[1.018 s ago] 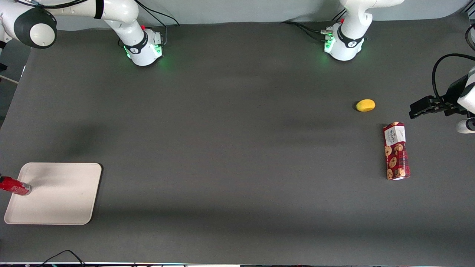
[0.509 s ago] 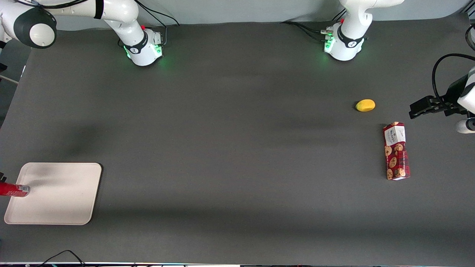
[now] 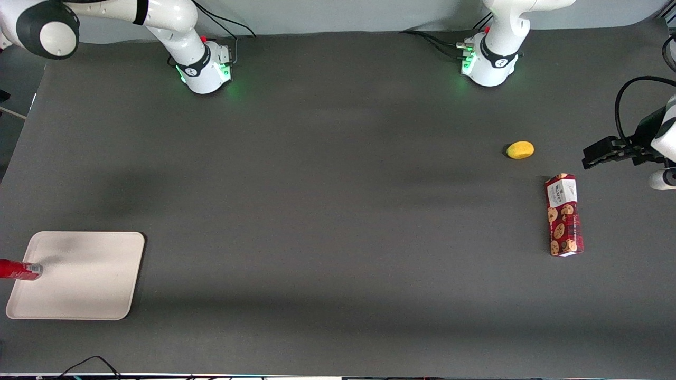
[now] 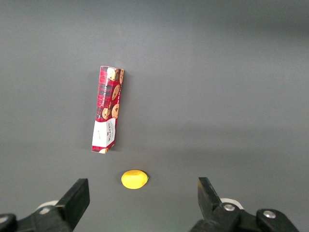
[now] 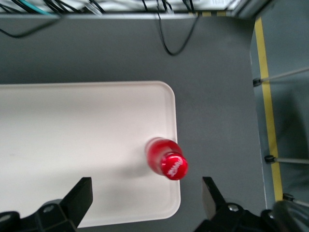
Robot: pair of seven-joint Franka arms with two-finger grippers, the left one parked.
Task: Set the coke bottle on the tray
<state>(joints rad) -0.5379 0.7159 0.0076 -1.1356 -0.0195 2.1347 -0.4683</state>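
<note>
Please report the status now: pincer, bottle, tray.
Pincer open, above the bottle. Bottle upright on tray, near its rim. Nothing in the way.

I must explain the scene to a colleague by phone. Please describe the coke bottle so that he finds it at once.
Find the beige tray toward the working arm's end of the table. The coke bottle stands upright on it near the rim, below the open hand. It is slim, with a red cap, unlike the long cookie-printed box.
</note>
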